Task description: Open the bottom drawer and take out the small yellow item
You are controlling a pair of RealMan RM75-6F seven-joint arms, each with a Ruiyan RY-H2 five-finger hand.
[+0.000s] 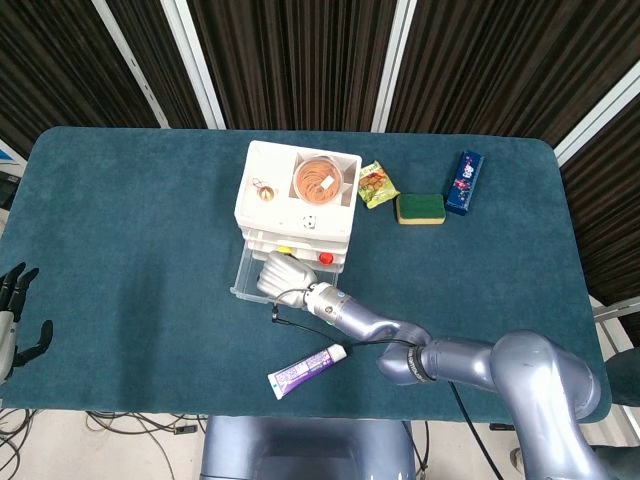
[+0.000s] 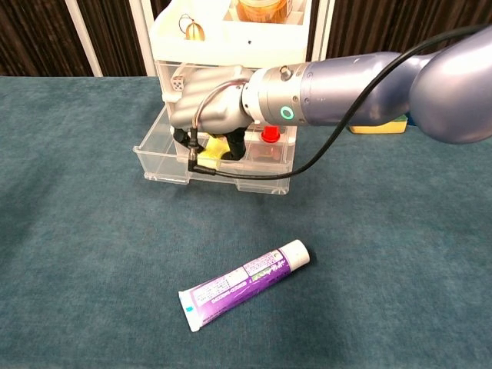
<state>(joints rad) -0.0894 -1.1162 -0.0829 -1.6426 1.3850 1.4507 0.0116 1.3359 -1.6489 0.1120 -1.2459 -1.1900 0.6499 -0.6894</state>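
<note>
Right robot hand point(image 2: 211, 115) reaching into the pulled-out bottom drawer point(image 2: 165, 165) of a white plastic drawer cabinet point(image 1: 296, 200) standing on the teal felt-covered surface point(image 1: 130, 220). The fingers curl downward around the small yellow item point(image 2: 213, 147), which sits inside the drawer just above its floor; the grip appears closed on it, though the contact points are partly hidden by the palm. In the head view the same hand covers the drawer opening and the item cannot be seen there.

Handling, as judged: the item is small, probably light and slightly soft or crinkly, so a gentle pinch across its narrow sides should suffice. Too loose a hold risks dropping it back into the drawer. The clear drawer walls are thin and rigid; the lift should go straight up to clear the front lip.

Left robot hand point(image 1: 14, 320) rests at the near left edge, well apart from the work, fingers spread and holding nothing.

Counts: one drawer cabinet, one opened drawer, one yellow item, one purple-and-white tube point(image 2: 242, 284) lying on the surface in front, one green-and-yellow sponge point(image 1: 420, 208), one blue packet point(image 1: 464, 182), one green snack packet point(image 1: 377, 185), two robot hands.
</note>
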